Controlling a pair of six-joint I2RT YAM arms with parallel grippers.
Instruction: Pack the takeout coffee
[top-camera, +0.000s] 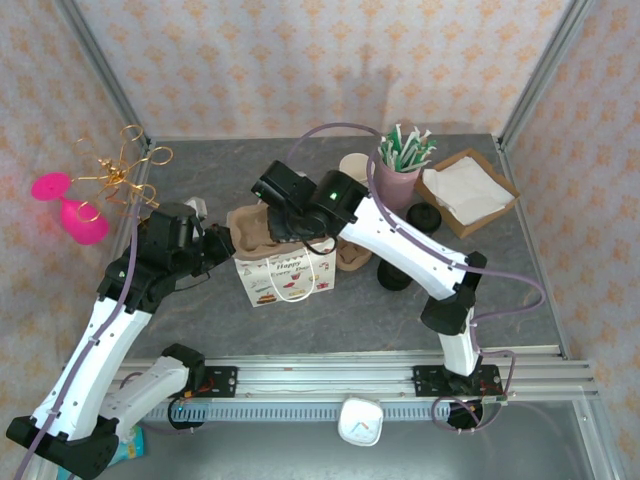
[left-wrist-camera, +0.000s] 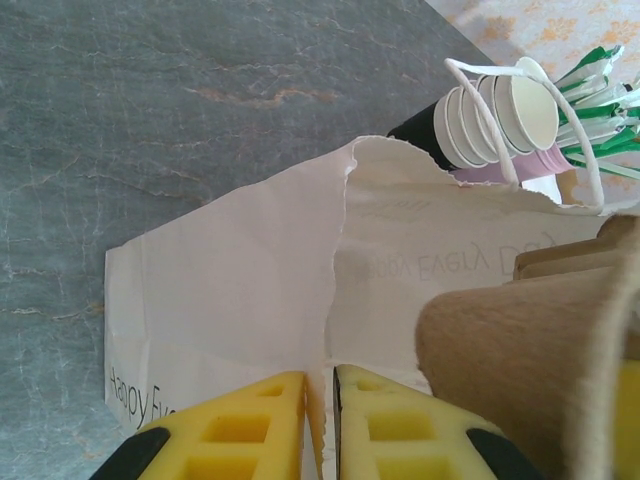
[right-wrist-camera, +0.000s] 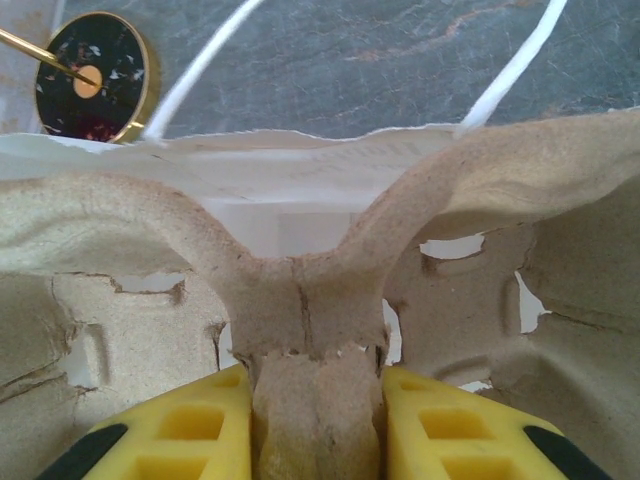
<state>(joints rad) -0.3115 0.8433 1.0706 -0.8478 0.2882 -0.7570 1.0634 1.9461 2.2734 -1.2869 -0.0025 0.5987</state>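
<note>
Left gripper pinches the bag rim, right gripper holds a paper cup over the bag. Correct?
One thing is off. The right gripper is shut on the middle ridge of the pulp carrier, not on a cup; the right wrist view shows it. The rest stands: the left gripper pinches the rim of the bag, and the carrier is over the bag's mouth.

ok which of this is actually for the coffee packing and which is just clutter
In the job: paper bag, pulp cup carrier, stacked paper cups, left claw pinching the bag, right claw gripping the carrier.
Lying about: pink glass, gold wire ornament.
</note>
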